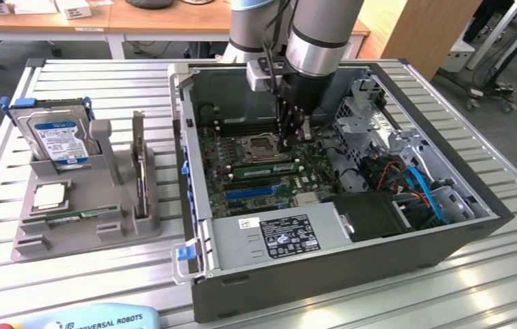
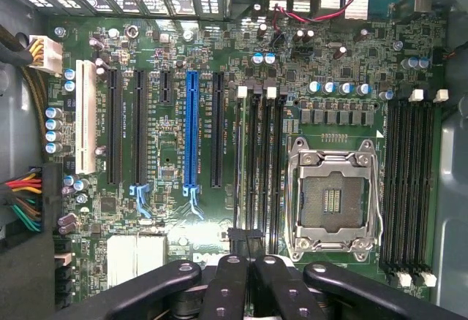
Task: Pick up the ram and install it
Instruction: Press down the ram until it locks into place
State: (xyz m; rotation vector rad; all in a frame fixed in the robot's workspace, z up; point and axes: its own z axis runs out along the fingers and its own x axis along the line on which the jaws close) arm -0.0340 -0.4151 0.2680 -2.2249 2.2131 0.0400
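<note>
My gripper (image 1: 297, 136) reaches down inside the open computer case (image 1: 195, 226), just over the motherboard (image 2: 168, 166) beside the empty CPU socket (image 2: 333, 199). In the wrist view its two black fingers (image 2: 227, 283) press together, shut, with nothing visible between them. Under the fingertips the ram (image 2: 238, 166) stands edge-on as a thin strip in the memory slot beside the socket. The exterior view shows the ram (image 1: 260, 166) as a green strip beside the socket. Whether the fingertips touch it I cannot tell.
On the exterior view's left a grey holder (image 1: 121, 226) carries a silver hard drive (image 1: 57, 137), a square CPU chip (image 1: 50, 197) and an upright card (image 1: 138, 164). Drive cages and blue cables (image 1: 423, 192) crowd the case's right side. More memory slots (image 2: 409, 181) lie past the socket.
</note>
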